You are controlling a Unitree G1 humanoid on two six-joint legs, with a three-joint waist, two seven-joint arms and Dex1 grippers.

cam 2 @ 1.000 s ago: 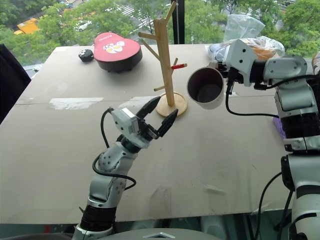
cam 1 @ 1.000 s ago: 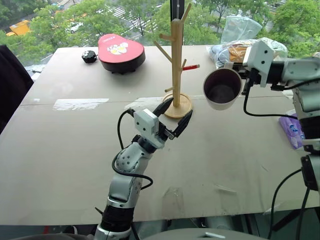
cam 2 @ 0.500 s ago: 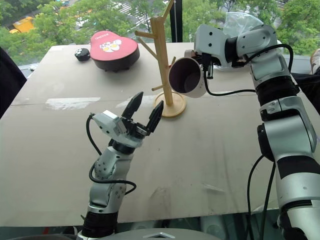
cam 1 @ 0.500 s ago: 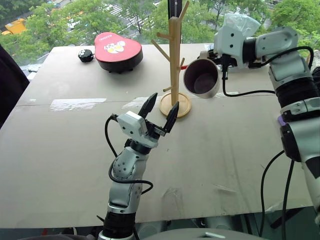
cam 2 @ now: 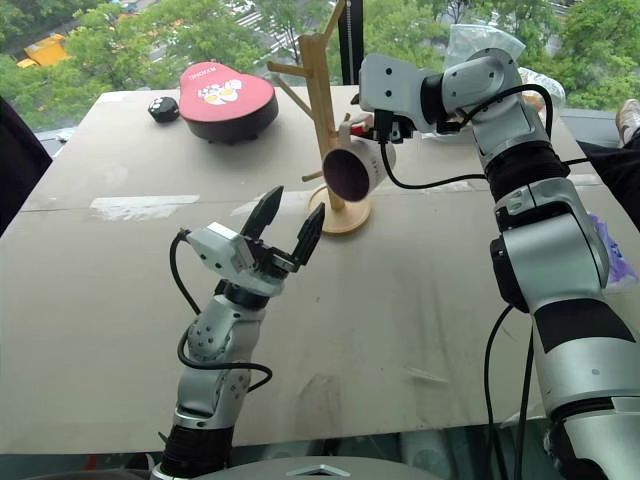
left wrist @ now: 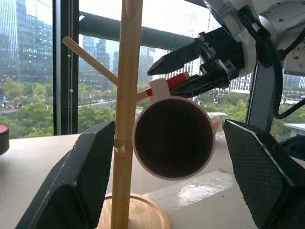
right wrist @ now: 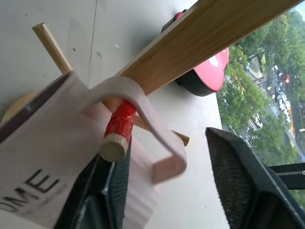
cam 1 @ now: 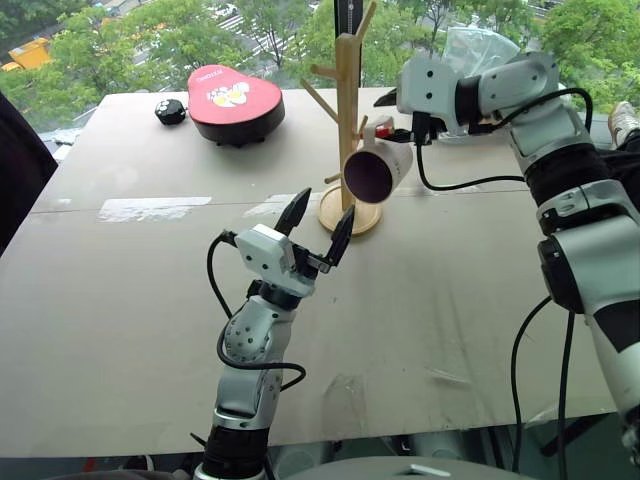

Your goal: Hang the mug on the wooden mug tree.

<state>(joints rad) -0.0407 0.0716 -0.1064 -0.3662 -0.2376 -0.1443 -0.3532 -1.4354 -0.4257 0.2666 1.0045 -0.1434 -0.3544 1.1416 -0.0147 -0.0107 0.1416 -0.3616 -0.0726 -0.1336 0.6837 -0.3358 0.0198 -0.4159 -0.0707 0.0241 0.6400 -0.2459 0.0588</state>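
The white mug (cam 1: 378, 168) with its dark inside hangs by its loop handle (right wrist: 143, 112) on the red-tipped peg (right wrist: 119, 125) of the wooden mug tree (cam 1: 348, 110), mouth tilted toward me. My right gripper (cam 2: 372, 120) is open just behind the mug. Its fingers (right wrist: 240, 176) straddle the handle and the peg without clamping them. My left gripper (cam 1: 325, 207) is open and empty, raised in front of the tree's round base (cam 1: 365, 215). The left wrist view shows the mug (left wrist: 172, 138) beside the post (left wrist: 127, 95).
A red heart-shaped tin (cam 1: 238, 100) and a small black object (cam 1: 170, 110) sit at the table's far left. Clear plastic bags (cam 1: 480, 55) lie at the far right behind my right arm. A purple packet (cam 2: 612, 262) lies near the right edge.
My right arm carried the mug left onto the tree's red-tipped peg, then its fingers opened and the mug now hangs tilted there. The left gripper has shifted a little to the left.
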